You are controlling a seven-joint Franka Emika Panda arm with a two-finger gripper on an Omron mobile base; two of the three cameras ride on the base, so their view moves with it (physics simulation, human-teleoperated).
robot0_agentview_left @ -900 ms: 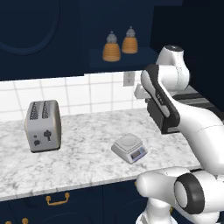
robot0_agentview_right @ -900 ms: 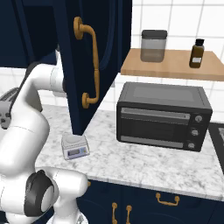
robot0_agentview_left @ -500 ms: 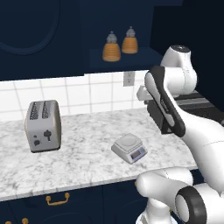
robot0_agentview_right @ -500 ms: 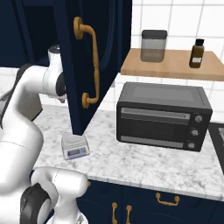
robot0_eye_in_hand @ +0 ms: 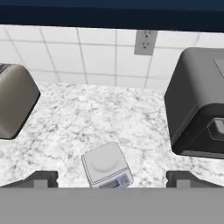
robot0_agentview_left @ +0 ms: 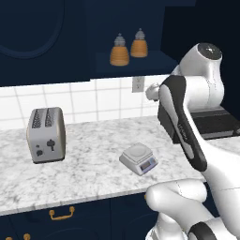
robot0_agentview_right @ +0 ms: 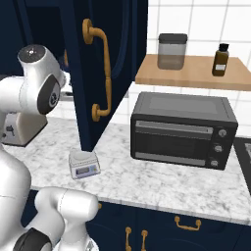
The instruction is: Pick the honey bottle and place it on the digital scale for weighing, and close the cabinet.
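Observation:
Two amber honey bottles with grey caps, one [robot0_agentview_left: 119,50] left of the other [robot0_agentview_left: 139,44], stand on the shelf inside the open navy cabinet [robot0_agentview_left: 126,68]. Its door [robot0_agentview_right: 115,68] with the long gold handle [robot0_agentview_right: 101,73] stands swung out over the counter. The small grey digital scale [robot0_agentview_left: 138,159] [robot0_agentview_right: 84,163] [robot0_eye_in_hand: 106,165] sits bare on the marble counter. My gripper [robot0_eye_in_hand: 112,180] is open, fingertips wide apart with nothing between them. It hangs over the counter, looking down at the scale and well below the bottles.
A silver toaster [robot0_agentview_left: 46,134] [robot0_eye_in_hand: 15,100] stands left of the scale. A black toaster oven [robot0_agentview_right: 182,130] [robot0_eye_in_hand: 197,101] stands to its right. A wooden shelf [robot0_agentview_right: 191,73] above the oven holds a jar and a dark bottle. A wall outlet [robot0_eye_in_hand: 145,41] is behind.
My arm has swung up and a little to the left. The bottles, the scale and the cabinet door have stayed where they were.

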